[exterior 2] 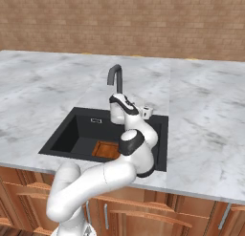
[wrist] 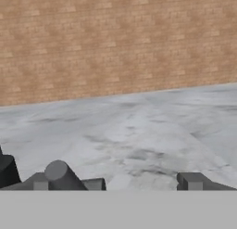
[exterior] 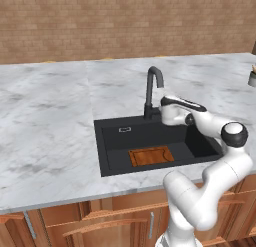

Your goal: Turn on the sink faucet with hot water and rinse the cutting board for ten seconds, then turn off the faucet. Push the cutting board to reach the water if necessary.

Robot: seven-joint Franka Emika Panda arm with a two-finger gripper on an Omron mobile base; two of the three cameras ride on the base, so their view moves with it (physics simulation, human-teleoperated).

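Note:
The black gooseneck sink faucet [exterior: 153, 89] [exterior 2: 115, 78] rises from the back rim of the black sink [exterior: 112, 163] [exterior 2: 62, 137]. My gripper [exterior: 162, 110] [exterior 2: 116, 106] sits just right of the faucet's base, low over the sink's rear edge. In the hand view the gripper [wrist: 143, 184] is open, with mostly bare marble between its fingertips [wrist: 193, 181]. A dark stubby cylinder [wrist: 59, 172], apparently the faucet's lever, lies just right of the left fingertip. The orange-brown cutting board [exterior: 151, 156] [exterior 2: 106, 149] lies flat on the basin floor near the front wall, partly hidden by my arm in the right base view. No water is in view.
Grey-white marble counter [exterior: 50, 121] [exterior 2: 206, 115] surrounds the sink, with a brick wall [wrist: 115, 42] behind it. A small container [exterior: 252, 77] stands at the counter's far right edge. Wooden cabinet fronts [exterior: 100, 221] run below the counter.

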